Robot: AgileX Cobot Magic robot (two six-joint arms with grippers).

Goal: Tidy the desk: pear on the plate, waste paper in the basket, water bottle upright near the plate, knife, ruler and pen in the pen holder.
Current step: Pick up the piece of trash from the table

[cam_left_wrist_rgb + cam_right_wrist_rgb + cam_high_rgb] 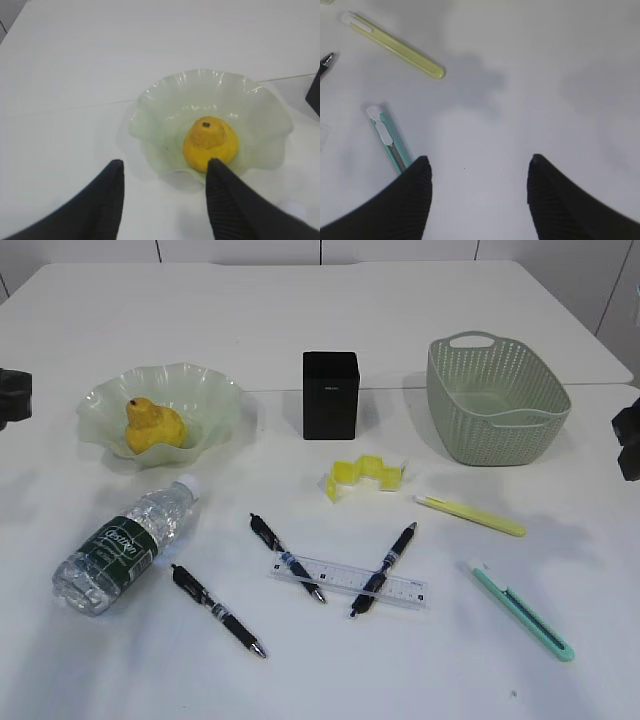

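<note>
Exterior view: the small yellow pear (153, 426) was seen lying in the pale green ruffled glass plate (215, 392), with the clear plastic water bottle (125, 544) on its side nearby. Both the left gripper (164, 172) and right gripper (479, 170) were held apart, empty.

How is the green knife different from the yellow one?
The teal knife is mint green, while the yellow knife is pale yellow. The teal one looks wider; the yellow one is slimmer. The teal one lies nearer the front edge of the desk, and the yellow one lies closer to the basket. Both lie flat, and no gripper touches either.
</note>
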